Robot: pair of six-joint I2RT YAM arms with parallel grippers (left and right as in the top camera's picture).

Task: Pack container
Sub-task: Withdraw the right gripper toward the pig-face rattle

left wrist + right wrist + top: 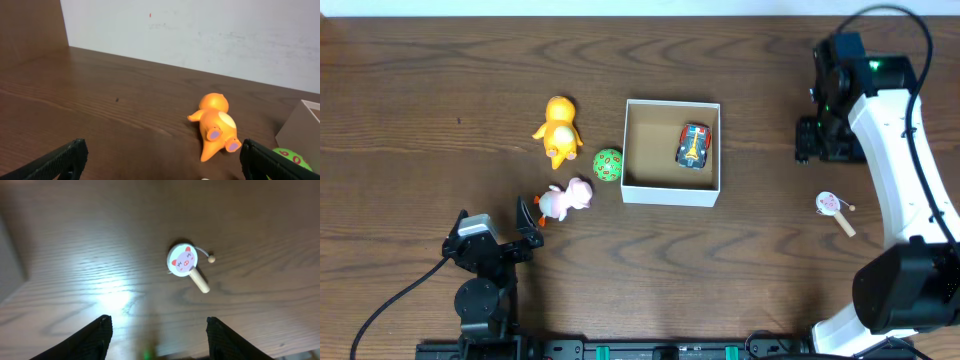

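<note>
on the table (420, 100) the container (670, 193) sat near the middle, open side up. packing looked barely begun: of the five toys in view only the toy car (694, 146) lay inside, by the right wall. four were left out: the orange duck (558, 130) and the pink pig (566, 199) to the container's left, the green ball (608, 164) just beside its left wall, and the pig-faced rattle (832, 205) well apart to the right. the left claw (162, 162) sat raised near the front edge, jaws spread wide and empty, aimed toward the duck, the pig close by. the right claw (157, 330) hung over bare table right of the container, jaws apart, holding nothing, the rattle just ahead.
</note>
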